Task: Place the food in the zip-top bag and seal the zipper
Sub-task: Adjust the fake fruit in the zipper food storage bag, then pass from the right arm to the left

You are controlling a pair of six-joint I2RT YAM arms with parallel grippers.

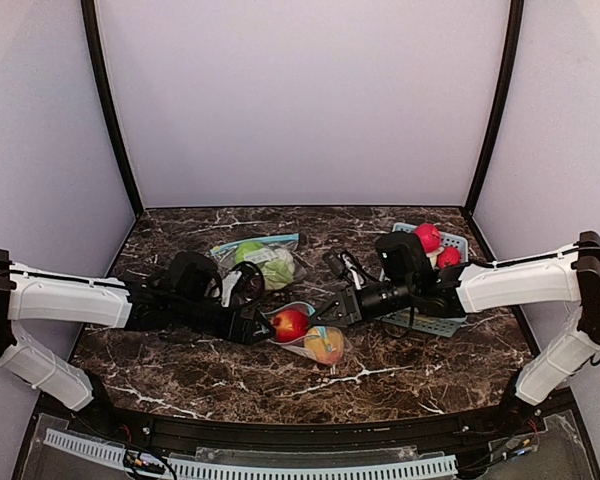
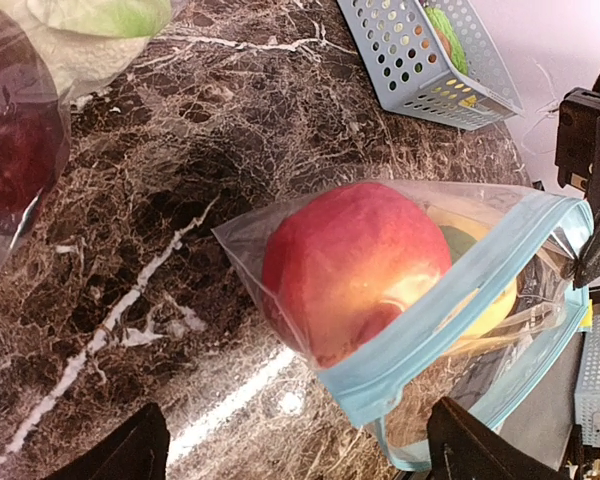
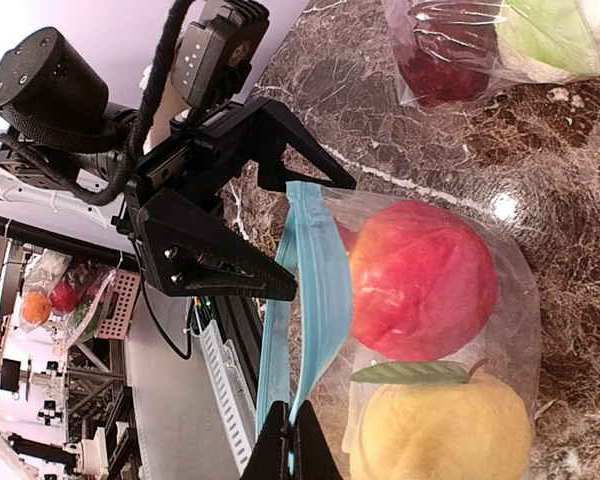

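A clear zip-top bag (image 1: 308, 338) with a light-blue zipper strip (image 2: 450, 310) lies on the dark marble table. Inside it are a red apple (image 2: 355, 265) and a yellow fruit with a green leaf (image 3: 445, 432). My left gripper (image 2: 305, 455) stands open at the bag's mouth, its fingers either side of the zipper strip (image 3: 325, 270) without touching it. My right gripper (image 3: 298, 440) is shut on one end of that strip. In the top view the left gripper (image 1: 263, 325) sits left of the apple (image 1: 289, 324) and the right gripper (image 1: 325, 312) just right of it.
A second clear bag (image 1: 265, 262) holding a dark red fruit (image 3: 440, 60) and a green-white cauliflower (image 2: 90, 30) lies behind the left arm. A light-blue slotted basket (image 1: 435, 322) with red pieces (image 1: 427, 237) stands at the right, under the right arm.
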